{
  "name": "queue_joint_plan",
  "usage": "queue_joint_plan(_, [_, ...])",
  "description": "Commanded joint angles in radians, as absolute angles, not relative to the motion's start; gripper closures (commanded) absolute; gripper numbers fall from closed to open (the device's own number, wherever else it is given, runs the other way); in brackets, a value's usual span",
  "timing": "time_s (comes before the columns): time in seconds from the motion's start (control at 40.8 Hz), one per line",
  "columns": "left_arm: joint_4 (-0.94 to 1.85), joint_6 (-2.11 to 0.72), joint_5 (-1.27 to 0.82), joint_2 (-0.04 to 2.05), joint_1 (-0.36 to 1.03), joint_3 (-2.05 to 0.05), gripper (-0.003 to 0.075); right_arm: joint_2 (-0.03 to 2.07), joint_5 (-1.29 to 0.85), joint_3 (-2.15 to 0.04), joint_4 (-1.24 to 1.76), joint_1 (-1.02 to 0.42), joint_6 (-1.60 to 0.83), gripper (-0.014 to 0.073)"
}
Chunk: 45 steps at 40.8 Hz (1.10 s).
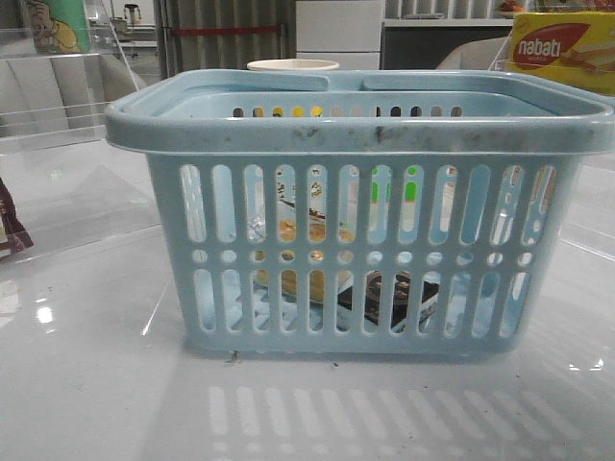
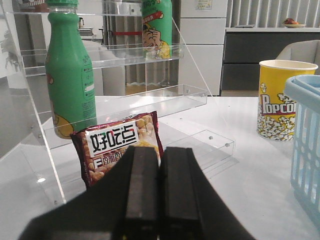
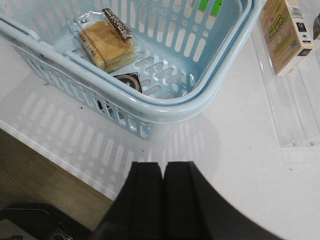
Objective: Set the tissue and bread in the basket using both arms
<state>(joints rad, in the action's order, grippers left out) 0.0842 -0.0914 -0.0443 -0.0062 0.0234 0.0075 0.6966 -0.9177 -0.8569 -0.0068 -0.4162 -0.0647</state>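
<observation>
1 bread [image 3: 106, 44], 1 tissue [image 3: 129, 83] in 1 basket [image 3: 165, 107] | left gripper [image 2: 159, 200] clenched, empty | right gripper [image 3: 162, 200] clenched, empty, at basket's 6 o'clock

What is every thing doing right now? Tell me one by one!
basket: upright on the table, holding two things
bread: wrapped, lying inside the basket
tissue: lying flat inside the basket
left gripper: fingers shut, empty
right gripper: fingers shut, empty
popcorn cup: standing upright
green bottle: standing, cap on

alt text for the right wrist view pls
A light blue basket on a white table holds a wrapped bread and a small black tissue packet. The shut right gripper hangs outside it, empty.
</observation>
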Motion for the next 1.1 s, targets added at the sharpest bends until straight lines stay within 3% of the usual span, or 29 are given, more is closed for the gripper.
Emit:
queue_joint_plan(0.0, [0.089,-0.088,0.044,-0.025,0.032,0.006,0.0629,0.699,-0.859,-0.884,-0.017,-0.415,-0.071,0.0538])
queue_joint_plan(0.392, [0.089,-0.088,0.044,-0.025,0.032,0.006,0.0629,0.689,-0.854,-0.876,-0.017,-0.416,-0.071,0.0538])
queue_joint_plan(0.539, [0.089,-0.088,0.044,-0.025,0.032,0.006,0.0629,0.616,-0.827,-0.816,-0.012,-0.336,-0.071,0.0538])
queue_joint_plan(1.077, [0.089,-0.088,0.044,-0.025,0.032,0.006,0.0629,0.087,-0.142,-0.146,0.0,0.027,-0.071,0.0538])
